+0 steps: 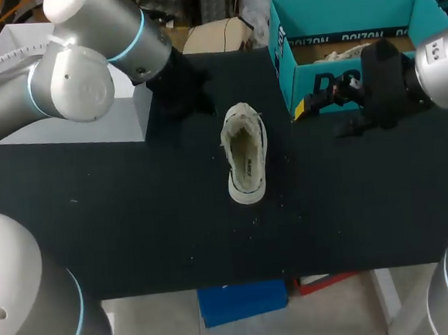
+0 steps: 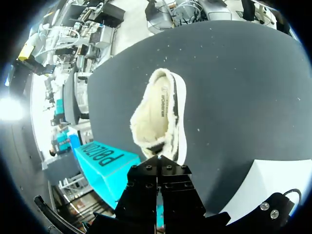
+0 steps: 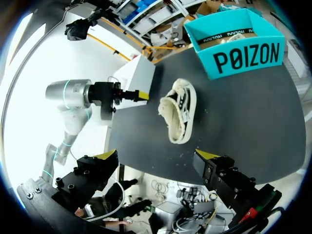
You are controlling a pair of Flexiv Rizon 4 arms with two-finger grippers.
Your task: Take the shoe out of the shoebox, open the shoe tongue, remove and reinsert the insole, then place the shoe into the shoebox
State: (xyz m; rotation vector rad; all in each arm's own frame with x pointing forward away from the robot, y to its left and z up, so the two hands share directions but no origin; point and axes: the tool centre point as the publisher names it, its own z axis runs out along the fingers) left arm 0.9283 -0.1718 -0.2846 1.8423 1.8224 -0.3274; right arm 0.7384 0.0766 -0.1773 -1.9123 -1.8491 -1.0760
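Since the shoe is already out of the shoebox, it's lying alone mid-table on its sole, opening up, lengthwise near-to-far. It's a cream low sneaker with a fleecy lining. I'd guess it is light, with a soft, floppy upper and collar and a rubber sole that is stiffer and grippy. The fuzz will squash and may slip under the pads, so pinch the heel collar or a side wall near the sole rather than the lining. The tongue is soft, so lift it by its edge. The insole looks seated, though it's hard to be sure.

The teal shoebox stands open at the far right, well apart from the shoe. The right gripper hangs just in front of it, fingers spread wide, holding nothing. The left gripper is just left of and beyond the shoe, by the white block, fingers pressed together and empty, pointing at the shoe across the black table.
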